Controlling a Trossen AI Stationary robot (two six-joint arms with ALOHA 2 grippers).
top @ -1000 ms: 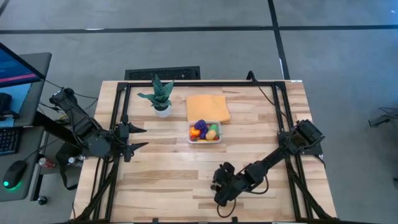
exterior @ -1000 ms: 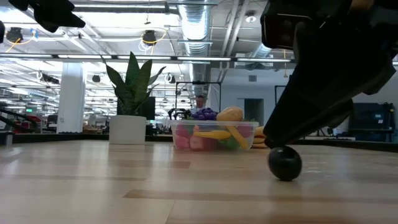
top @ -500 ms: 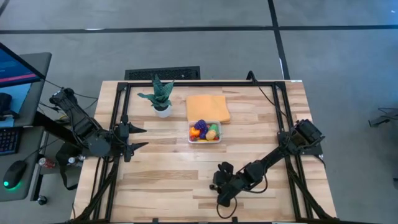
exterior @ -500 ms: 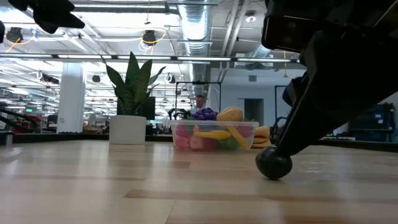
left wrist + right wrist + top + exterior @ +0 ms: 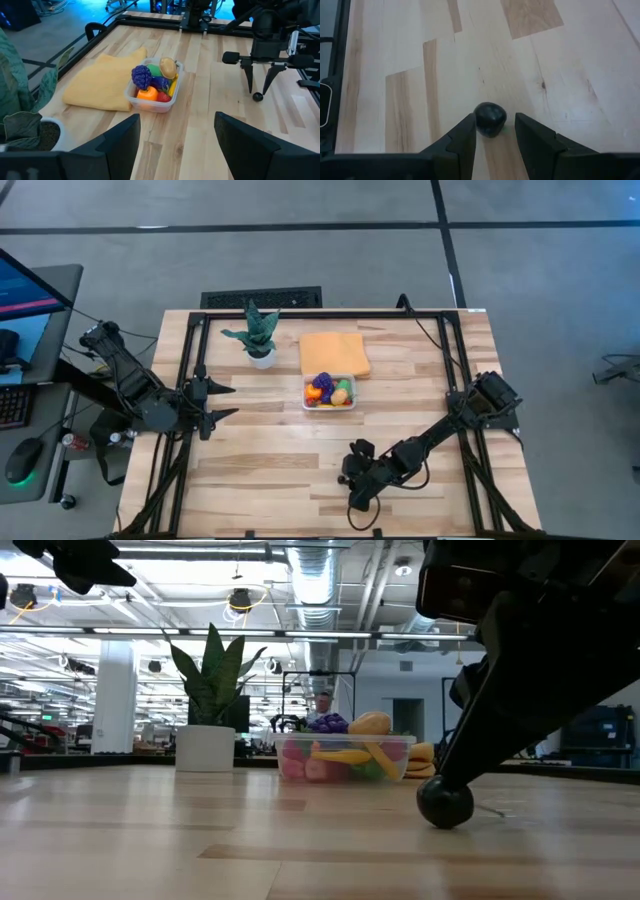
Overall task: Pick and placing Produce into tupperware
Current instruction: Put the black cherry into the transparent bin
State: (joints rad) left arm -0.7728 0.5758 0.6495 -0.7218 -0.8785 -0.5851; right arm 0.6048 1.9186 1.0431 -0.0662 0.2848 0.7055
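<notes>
The clear tupperware [image 5: 329, 392] [image 5: 152, 92] stands mid-table on its base, holding several toy produce pieces: purple, orange, yellow, red and green. A small dark round piece [image 5: 490, 118] [image 5: 445, 803] sits near the table's near edge, between the fingertips of my right gripper [image 5: 492, 131] [image 5: 356, 495]. That gripper slants down onto the piece and is part open around it. My left gripper [image 5: 225, 401] [image 5: 177, 145] waits open above the table's left edge, facing the tupperware. My right gripper has the dark round piece loose between the free ends of its two fingers [image 5: 257, 95]. The fingers slant down from the table's right and far side. The piece's underside [image 5: 445, 824] rests on the tabletop.
A folded orange cloth [image 5: 334, 353] lies just beyond the tupperware. A potted plant [image 5: 256, 335] in a white pot stands to the cloth's left. Black frame rails [image 5: 186, 370] run along the left, far and right edges. Bare wood lies between the tupperware and my right gripper.
My right gripper has rolled about its own axis without leaving its place. The dark round piece between its tips has shifted a little toward the table's left edge and stays on the wood.
</notes>
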